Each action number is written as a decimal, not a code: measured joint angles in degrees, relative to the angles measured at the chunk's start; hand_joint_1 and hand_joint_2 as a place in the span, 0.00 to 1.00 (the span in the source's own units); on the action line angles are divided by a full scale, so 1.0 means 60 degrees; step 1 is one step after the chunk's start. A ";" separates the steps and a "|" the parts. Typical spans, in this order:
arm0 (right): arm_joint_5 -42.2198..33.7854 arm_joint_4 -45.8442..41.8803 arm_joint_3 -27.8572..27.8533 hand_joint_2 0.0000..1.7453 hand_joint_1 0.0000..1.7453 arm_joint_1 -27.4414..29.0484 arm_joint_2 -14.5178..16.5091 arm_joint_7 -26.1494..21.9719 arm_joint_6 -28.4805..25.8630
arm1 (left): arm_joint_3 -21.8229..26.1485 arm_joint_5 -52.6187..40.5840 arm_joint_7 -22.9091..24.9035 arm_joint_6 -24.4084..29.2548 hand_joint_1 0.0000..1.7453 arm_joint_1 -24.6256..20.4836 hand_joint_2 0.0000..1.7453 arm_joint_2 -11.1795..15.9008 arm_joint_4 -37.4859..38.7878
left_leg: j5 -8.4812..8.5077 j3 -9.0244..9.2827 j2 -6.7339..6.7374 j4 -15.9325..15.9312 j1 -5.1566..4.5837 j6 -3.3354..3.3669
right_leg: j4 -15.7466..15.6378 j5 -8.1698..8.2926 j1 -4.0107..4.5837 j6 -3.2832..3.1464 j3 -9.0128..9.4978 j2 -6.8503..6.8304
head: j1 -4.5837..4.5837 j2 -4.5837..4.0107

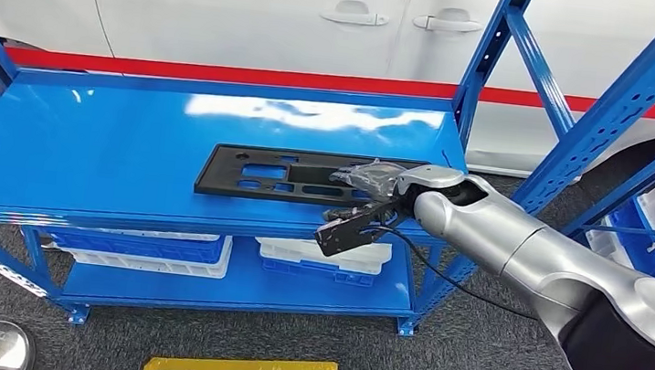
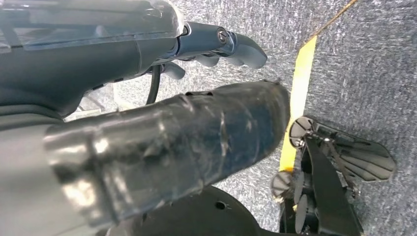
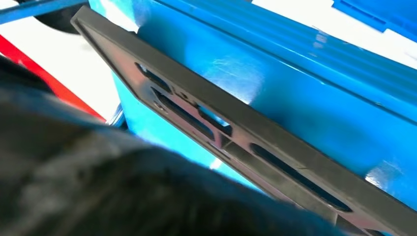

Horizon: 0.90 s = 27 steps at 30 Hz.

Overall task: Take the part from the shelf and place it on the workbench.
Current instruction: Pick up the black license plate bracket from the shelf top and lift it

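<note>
The part [image 1: 293, 174] looks like matt black moulded plastic, its flat face faintly grained and cut with smooth-edged slots. The shelf [image 1: 106, 157] that carries it is blue painted sheet metal with a glossy, smooth coat that mirrors the light as white patches towards its back edge; its perforated uprights [image 1: 621, 106] have the same blue paint. The right hand [image 1: 375, 179] at the shelf's front right corner is dark and wrapped in crinkled clear film, while its arm [image 1: 520, 242] is smooth satin silver metal. The left hand [image 2: 172, 147] wears the same wrinkled shiny film. The floor [image 1: 470, 365] is rough grey carpet with glossy yellow tape [image 1: 240, 369]. The bins [image 1: 325, 256] look like white and blue plastic.
</note>
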 joint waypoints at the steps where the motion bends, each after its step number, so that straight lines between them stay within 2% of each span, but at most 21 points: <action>1: -0.0001 0.0000 0.0000 0.00 0.00 -0.0008 -0.0001 -0.0001 -0.0001 | 0.0001 0.0000 0.0000 0.0000 0.00 -0.0005 0.00 -0.0004 0.0000 | 0.0002 -0.0011 -0.0001 0.0000 -0.0007 -0.0038 | -0.0345 0.0081 0.0034 -0.0044 0.0154 0.0004 | -0.0001 -0.0001; 3: -0.0006 0.0000 0.0000 0.00 0.00 -0.0013 -0.0002 -0.0006 0.0000 | 0.0001 0.0001 0.0002 0.0000 0.00 -0.0013 0.00 -0.0008 0.0000 | 0.0017 -0.0025 -0.0003 -0.0018 -0.0015 -0.0133 | -0.0504 0.0072 0.0096 -0.0108 0.0202 0.0016 | -0.0002 -0.0002; 5: -0.0015 -0.0001 0.0000 0.00 0.00 -0.0014 -0.0001 -0.0016 0.0004 | 0.0002 0.0001 0.0006 0.0000 0.00 -0.0016 0.00 -0.0002 0.0000 | -0.0050 -0.0054 0.0002 0.0038 -0.0005 -0.0233 | -0.0584 0.0120 0.0045 -0.0212 0.0240 0.0011 | -0.0004 -0.0002; 6: -0.0018 0.0000 0.0000 0.00 0.00 -0.0019 -0.0002 -0.0021 0.0005 | 0.0005 0.0001 0.0009 0.0000 0.00 -0.0014 0.00 0.0002 0.0000 | -0.0186 -0.0129 0.0005 0.0217 -0.0003 -0.0278 | -0.0634 0.0149 0.0018 -0.0270 0.0266 0.0004 | -0.0009 -0.0002; 7: -0.0021 0.0001 0.0000 0.00 0.00 -0.0022 -0.0003 -0.0025 0.0007 | 0.0011 0.0001 0.0015 0.0000 0.00 -0.0010 0.00 0.0005 0.0000 | -0.0418 -0.0283 0.0007 0.0573 0.0000 -0.0313 | -0.0680 0.0174 -0.0008 -0.0333 0.0289 -0.0006 | -0.0013 -0.0001; 9: -0.0026 0.0002 0.0015 0.00 0.00 -0.0005 -0.0002 -0.0034 0.0016 | 0.0034 0.0001 0.0023 0.0000 0.00 0.0005 0.00 0.0006 0.0000 | -0.0991 -0.0786 0.0006 0.1707 0.0011 -0.0357 | -0.0674 0.0175 0.0015 -0.0399 0.0287 -0.0012 | -0.0019 0.0000; 10: -0.0028 0.0001 0.0029 0.00 0.00 0.0018 0.0000 -0.0037 0.0022 | 0.0045 0.0001 0.0026 0.0000 0.00 0.0009 0.00 0.0006 0.0000 | -0.1163 -0.1020 0.0006 0.2206 0.0014 -0.0372 | -0.0661 0.0169 0.0022 -0.0420 0.0280 -0.0013 | -0.0018 0.0000; 11: -0.0029 0.0001 0.0043 0.00 0.00 0.0043 0.0002 -0.0039 0.0027 | 0.0052 0.0001 0.0026 0.0000 0.00 0.0011 0.00 0.0007 0.0000 | -0.1172 -0.1140 0.0007 0.2452 0.0016 -0.0384 | -0.0644 0.0160 0.0025 -0.0420 0.0275 -0.0013 | -0.0019 0.0000; 12: -0.0029 0.0001 0.0052 0.00 0.00 0.0061 0.0002 -0.0040 0.0030 | 0.0056 0.0001 0.0026 0.0000 0.00 0.0010 0.00 0.0008 0.0000 | -0.1007 -0.1091 0.0009 0.2340 0.0021 -0.0390 | -0.0623 0.0148 0.0024 -0.0415 0.0271 -0.0012 | -0.0019 0.0000; 14: -0.0029 0.0001 0.0055 0.00 0.00 0.0070 0.0002 -0.0040 0.0029 | 0.0058 0.0001 0.0026 0.0000 0.00 0.0007 0.00 0.0010 0.0000 | -0.0429 -0.0583 0.0013 0.1274 0.0033 -0.0372 | -0.0558 0.0103 0.0016 -0.0367 0.0266 -0.0007 | -0.0018 -0.0001; 15: -0.0029 0.0001 0.0055 0.00 0.00 0.0067 -0.0002 -0.0040 0.0028 | 0.0060 0.0001 0.0026 0.0000 0.00 0.0003 0.00 0.0010 0.0000 | -0.0235 -0.0304 0.0013 0.0709 0.0024 -0.0351 | -0.0500 0.0071 0.0034 -0.0323 0.0245 -0.0002 | -0.0018 -0.0001; 16: -0.0029 0.0002 0.0055 0.00 0.00 0.0065 -0.0006 -0.0040 0.0028 | 0.0061 0.0001 0.0025 -0.0001 0.00 -0.0001 0.00 0.0010 0.0000 | -0.0130 -0.0114 0.0006 0.0317 0.0013 -0.0317 | -0.0457 0.0048 0.0050 -0.0273 0.0220 0.0001 | -0.0013 -0.0001; 17: -0.0029 0.0003 0.0055 0.00 0.00 0.0066 -0.0011 -0.0042 0.0029 | 0.0062 0.0001 0.0025 -0.0002 0.00 -0.0003 0.00 0.0010 0.0000 | -0.0128 -0.0037 -0.0002 0.0147 0.0000 -0.0281 | -0.0429 0.0036 0.0073 -0.0226 0.0197 0.0004 | -0.0007 -0.0001; 19: -0.0029 0.0004 0.0055 0.00 0.00 0.0067 -0.0016 -0.0046 0.0030 | 0.0063 0.0001 0.0026 -0.0004 0.00 -0.0003 0.00 0.0010 0.0000 | -0.0108 -0.0023 -0.0012 0.0113 -0.0011 -0.0182 | -0.0435 0.0044 0.0080 -0.0141 0.0184 0.0009 | 0.0001 -0.0001; 21: -0.0029 0.0004 0.0055 0.00 0.00 0.0057 -0.0035 -0.0052 0.0027 | 0.0065 0.0001 0.0026 -0.0001 0.00 0.0000 0.00 0.0010 0.0000 | -0.0053 0.0006 0.0001 0.0035 0.0014 -0.0067 | -0.0256 -0.0114 0.0050 -0.0046 0.0121 0.0010 | 0.0003 -0.0001; 22: -0.0029 0.0004 0.0055 0.00 0.00 0.0050 -0.0044 -0.0056 0.0026 | 0.0066 0.0001 0.0026 0.0001 0.00 -0.0001 0.00 0.0012 0.0000 | -0.0028 0.0020 0.0008 -0.0002 0.0033 -0.0010 | 0.0068 -0.0327 0.0032 0.0001 -0.0016 0.0010 | 0.0003 0.0000; 24: -0.0029 0.0004 0.0056 0.00 0.00 0.0061 -0.0062 -0.0061 0.0030 | 0.0066 0.0001 0.0026 0.0003 0.00 -0.0006 0.00 0.0015 0.0000 | -0.0021 0.0019 0.0011 -0.0013 0.0030 0.0050 | 0.1162 -0.0897 -0.0008 0.0072 -0.0512 0.0002 | 0.0003 0.0000; 25: -0.0029 0.0004 0.0057 0.00 0.00 0.0083 -0.0069 -0.0062 0.0037 | 0.0066 0.0001 0.0026 -0.0001 0.00 -0.0005 0.00 0.0017 0.0000 | -0.0025 0.0018 0.0009 -0.0012 0.0025 0.0065 | 0.1706 -0.1092 -0.0026 0.0097 -0.0774 0.0002 | 0.0003 0.0000; 26: -0.0029 0.0004 0.0060 0.00 0.00 0.0104 -0.0076 -0.0062 0.0046 | 0.0067 0.0001 0.0028 -0.0004 0.00 -0.0003 0.00 0.0017 0.0000 | -0.0030 0.0020 0.0007 -0.0010 0.0021 0.0067 | 0.2006 -0.1128 -0.0038 0.0107 -0.0933 0.0002 | 0.0004 0.0000; 27: -0.0029 0.0004 0.0063 0.00 0.00 0.0116 -0.0082 -0.0062 0.0053 | 0.0068 0.0001 0.0030 -0.0008 0.00 -0.0002 0.00 0.0016 0.0000 | -0.0035 0.0026 0.0005 -0.0009 0.0019 0.0065 | 0.1980 -0.0990 -0.0044 0.0101 -0.0940 0.0001 | 0.0004 0.0000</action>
